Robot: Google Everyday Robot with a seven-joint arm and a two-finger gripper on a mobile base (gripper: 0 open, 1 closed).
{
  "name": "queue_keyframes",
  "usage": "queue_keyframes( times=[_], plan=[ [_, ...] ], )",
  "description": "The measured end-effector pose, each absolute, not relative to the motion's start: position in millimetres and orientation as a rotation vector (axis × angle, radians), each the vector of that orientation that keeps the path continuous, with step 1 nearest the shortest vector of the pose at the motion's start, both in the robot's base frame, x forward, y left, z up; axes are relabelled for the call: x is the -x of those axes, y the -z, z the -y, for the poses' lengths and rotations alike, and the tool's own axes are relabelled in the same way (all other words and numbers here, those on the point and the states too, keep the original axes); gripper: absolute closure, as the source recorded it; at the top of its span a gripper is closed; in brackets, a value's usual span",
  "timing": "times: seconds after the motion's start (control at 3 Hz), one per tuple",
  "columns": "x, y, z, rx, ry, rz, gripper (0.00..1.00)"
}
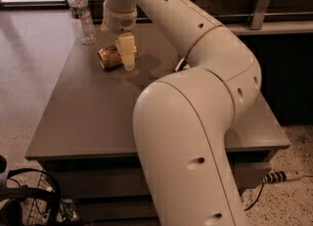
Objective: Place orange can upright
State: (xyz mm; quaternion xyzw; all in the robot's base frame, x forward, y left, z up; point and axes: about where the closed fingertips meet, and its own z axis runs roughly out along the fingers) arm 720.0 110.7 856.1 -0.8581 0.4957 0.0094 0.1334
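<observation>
The orange can point(109, 56) lies on its side on the grey table point(88, 117), near the far left part of the top, with its end facing left. My gripper point(126, 61) hangs straight down from the arm's wrist point(120, 19) and sits right at the can's right end, hiding that part of it. I cannot tell whether it touches or holds the can.
A clear plastic water bottle point(82, 14) stands at the table's far left corner, close behind the can. A small dark thing point(182, 65) peeks out behind my arm. My big arm link point(190, 146) covers the table's right half. A wire basket point(29, 200) and a power strip point(286, 176) are on the floor.
</observation>
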Motion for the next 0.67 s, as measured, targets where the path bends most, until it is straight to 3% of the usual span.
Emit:
queue_keyframes(
  times=[0.33,0.67],
  plan=[
    [-718.3,-850.9,-115.0,2.479,-0.055,-1.436,0.00],
    [-717.0,-842.5,-115.7,2.484,-0.076,-1.445,0.08]
  ],
)
